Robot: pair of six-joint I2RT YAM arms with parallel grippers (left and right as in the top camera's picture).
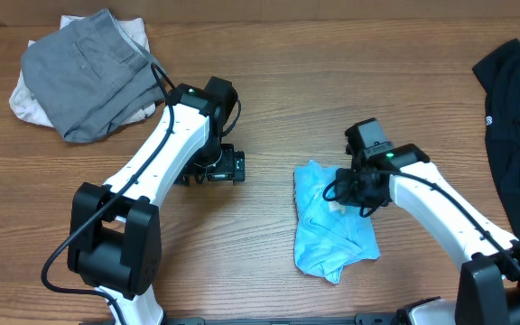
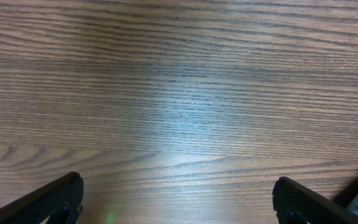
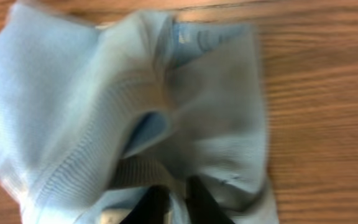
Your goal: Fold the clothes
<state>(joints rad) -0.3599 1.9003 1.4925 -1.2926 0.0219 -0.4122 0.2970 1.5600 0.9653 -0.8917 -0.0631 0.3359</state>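
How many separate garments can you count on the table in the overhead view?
4: a grey garment far left, an off-white garment beneath it, a light blue T-shirt centre-right, a black garment at the right edge. More may lie hidden under them.

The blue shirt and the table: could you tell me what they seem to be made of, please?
Blue shirt: soft matte knit, likely cotton; fine ribbing and limp folds. Table: wood or wood-look laminate, slightly glossy; grain lines and a glare patch.

Left hand [image 2: 178, 183] wide open (jaws far apart) and raised above the table, right hand [image 3: 176, 202] pinched shut.
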